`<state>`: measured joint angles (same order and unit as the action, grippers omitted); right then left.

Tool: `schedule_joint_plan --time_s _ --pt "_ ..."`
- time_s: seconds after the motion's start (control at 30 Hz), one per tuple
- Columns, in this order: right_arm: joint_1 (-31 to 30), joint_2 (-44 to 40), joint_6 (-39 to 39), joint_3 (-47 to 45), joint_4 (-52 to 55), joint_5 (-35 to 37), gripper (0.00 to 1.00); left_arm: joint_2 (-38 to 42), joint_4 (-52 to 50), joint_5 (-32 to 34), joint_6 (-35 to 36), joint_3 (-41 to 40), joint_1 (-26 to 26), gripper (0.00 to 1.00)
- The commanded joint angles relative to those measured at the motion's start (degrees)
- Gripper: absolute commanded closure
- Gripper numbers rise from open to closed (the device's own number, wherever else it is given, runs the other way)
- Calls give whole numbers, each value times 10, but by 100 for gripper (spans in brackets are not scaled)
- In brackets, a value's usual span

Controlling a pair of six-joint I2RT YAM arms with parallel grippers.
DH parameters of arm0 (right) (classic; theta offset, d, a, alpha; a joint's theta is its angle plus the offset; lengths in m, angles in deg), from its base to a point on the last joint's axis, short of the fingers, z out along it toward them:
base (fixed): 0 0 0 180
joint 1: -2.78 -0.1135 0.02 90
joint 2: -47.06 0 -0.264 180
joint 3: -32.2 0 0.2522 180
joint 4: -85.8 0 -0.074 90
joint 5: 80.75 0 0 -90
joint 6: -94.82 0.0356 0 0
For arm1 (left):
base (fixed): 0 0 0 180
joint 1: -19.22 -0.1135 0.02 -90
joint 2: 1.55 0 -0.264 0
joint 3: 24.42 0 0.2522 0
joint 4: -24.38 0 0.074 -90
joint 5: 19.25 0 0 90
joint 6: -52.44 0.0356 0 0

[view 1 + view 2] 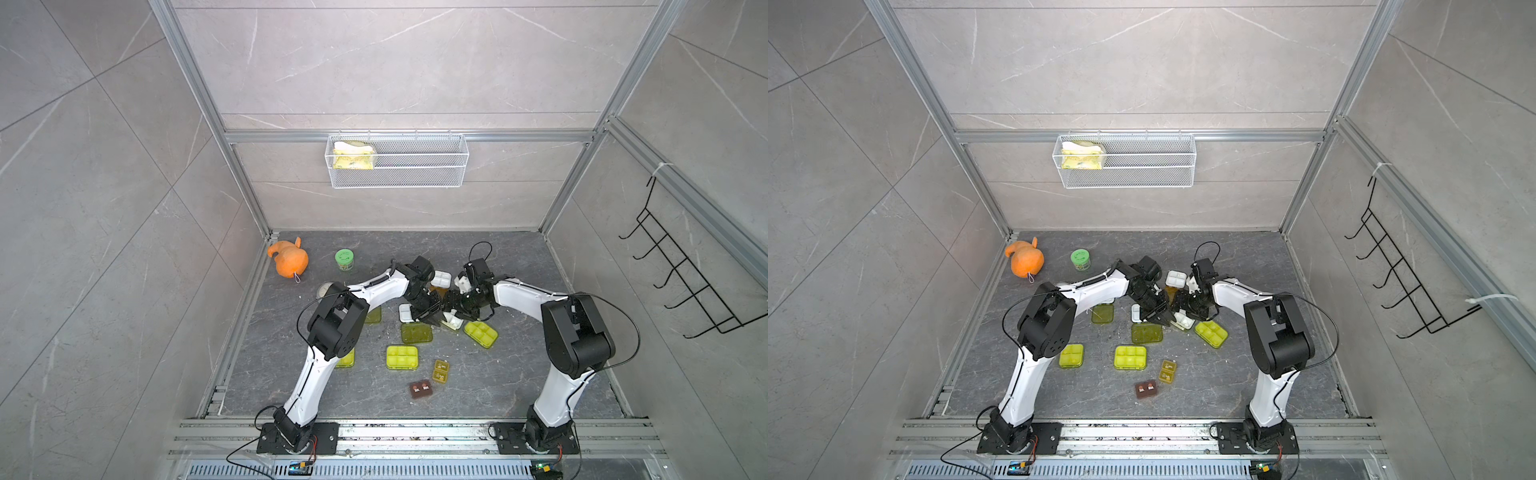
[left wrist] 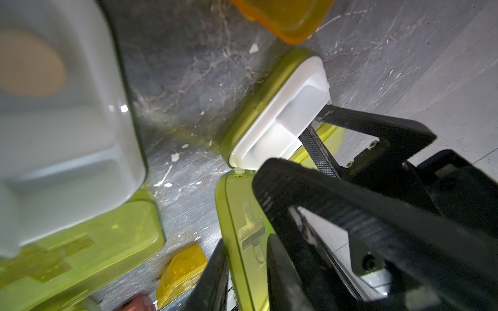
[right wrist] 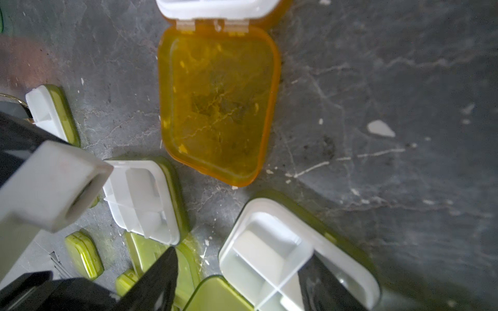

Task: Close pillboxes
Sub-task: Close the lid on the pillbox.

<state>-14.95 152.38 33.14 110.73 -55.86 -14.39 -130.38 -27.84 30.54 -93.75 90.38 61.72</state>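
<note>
My left end effector point(image 1: 433, 319) sits clamped on translucent yellow-green plastic lid point(image 2: 244, 229); its white divided tray point(image 1: 454, 323) just frame-right, beside my spread right end effector point(image 3: 237, 258).

Grey marbled walls point(image 1: 395, 62), dark stone floor point(image 1: 498, 374), white mesh basket point(image 1: 419, 174) hung behind.

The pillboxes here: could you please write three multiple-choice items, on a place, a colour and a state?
1. The green-lidded jar stands: A near edge; B beside the orange toy; C mid-table.
2. The open lid seen whole in the right wrist view is: A blue; B orange; C red.
3. The yellow-green pillbox beside the small amber box is: A closed; B open; C on edge.
B, the toy is its neighbour; B, the flat lid is orange; A, its lid lies shut over it.
</note>
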Motion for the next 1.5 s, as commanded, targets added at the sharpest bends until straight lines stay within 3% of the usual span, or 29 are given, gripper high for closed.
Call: schedule_joint_plan --time_s 0.0,0.47,0.73,0.87,1.13,1.47 --pt "-41 -17 1 2 49 -93 27 25 132 -29 12 28 8 72" --pt "-19 -70 -7 37 99 -81 26 19 114 -28 11 31 8 68" --pt "18 -49 -42 35 116 -56 40 -9 74 -36 22 94 8 68" --pt "28 -27 -53 44 115 -53 41 -17 60 -40 27 108 7 68" --pt "60 -31 -59 45 112 -51 29 -41 42 -45 26 149 3 60" --pt "86 -92 -55 47 135 -51 26 -100 41 -56 12 214 0 56"
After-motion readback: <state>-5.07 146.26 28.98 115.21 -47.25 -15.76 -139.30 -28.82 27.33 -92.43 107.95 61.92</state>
